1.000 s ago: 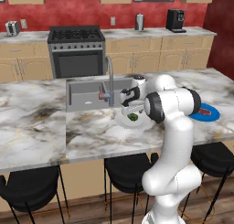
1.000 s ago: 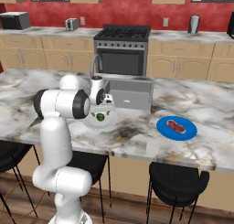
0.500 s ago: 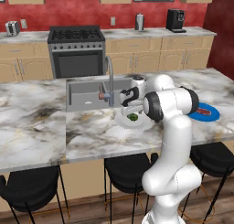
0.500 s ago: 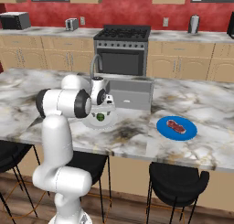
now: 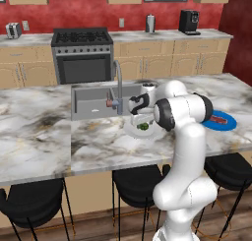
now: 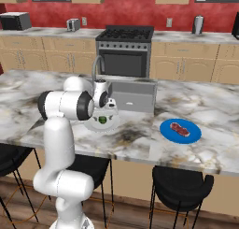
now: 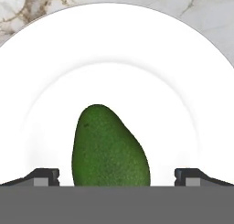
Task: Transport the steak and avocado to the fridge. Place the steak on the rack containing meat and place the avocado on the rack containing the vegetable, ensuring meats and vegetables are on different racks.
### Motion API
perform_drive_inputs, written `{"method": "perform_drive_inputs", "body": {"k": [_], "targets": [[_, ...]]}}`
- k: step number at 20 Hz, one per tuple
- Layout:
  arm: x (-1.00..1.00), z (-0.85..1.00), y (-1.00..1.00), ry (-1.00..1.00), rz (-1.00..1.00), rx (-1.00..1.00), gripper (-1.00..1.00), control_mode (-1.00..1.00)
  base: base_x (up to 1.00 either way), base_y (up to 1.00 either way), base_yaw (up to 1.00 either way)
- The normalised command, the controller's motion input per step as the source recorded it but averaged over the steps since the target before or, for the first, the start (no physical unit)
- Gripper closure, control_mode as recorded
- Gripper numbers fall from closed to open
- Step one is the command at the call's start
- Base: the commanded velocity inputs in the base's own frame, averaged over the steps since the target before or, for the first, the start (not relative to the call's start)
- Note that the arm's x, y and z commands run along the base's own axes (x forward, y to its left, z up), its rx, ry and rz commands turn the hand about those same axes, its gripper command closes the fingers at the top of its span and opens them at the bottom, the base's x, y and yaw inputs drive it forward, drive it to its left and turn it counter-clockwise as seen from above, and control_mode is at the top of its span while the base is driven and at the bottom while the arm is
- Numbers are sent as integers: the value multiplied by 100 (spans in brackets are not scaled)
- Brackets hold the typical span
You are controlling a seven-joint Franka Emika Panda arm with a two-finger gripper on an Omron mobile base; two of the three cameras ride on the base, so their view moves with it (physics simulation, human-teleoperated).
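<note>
The avocado point(image 7: 110, 147) lies on a white plate point(image 7: 117, 45) on the marble bench point(image 5: 44, 136), just in front of the sink point(image 5: 93, 98). The end effector point(image 7: 117, 177) is held spread wide above it, one fingertip to either side, nothing gripped. The fruit is judged light, firm and bumpy, so unlikely to slip; it is best taken across its broad middle. The steak point(image 6: 180, 128), on a blue plate point(image 6: 168, 134) close to the sink, is seen from the base cameras; contact with the avocado is probably not yet made.

Red walls point(image 5: 74, 9), tan cabinets point(image 5: 162, 63), black stove point(image 5: 81, 55), marble island point(image 5: 39, 132), black stools point(image 5: 34, 203).
</note>
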Motion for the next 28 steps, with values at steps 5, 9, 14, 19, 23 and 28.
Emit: {"method": "perform_drive_inputs", "body": {"k": [5, 9, 14, 19, 23, 28], "targets": [[0, -13, 4, 0, 0, 0, -100, -100, 0, 0, 0], [0, -24, 16, 0, 0, 1, 100, -100, 0, 0, 0], [-13, -24, 4, 2, 0, 1, 100, -100, 0, 0, 0], [-26, -13, 0, 0, 0, 0, 100, -100, 0, 0, 0], [-30, 24, 0, -2, -2, 0, 100, -100, 0, 0, 0], [-52, 85, 0, -6, -8, 0, 100, -100, 0, 0, 0]]}}
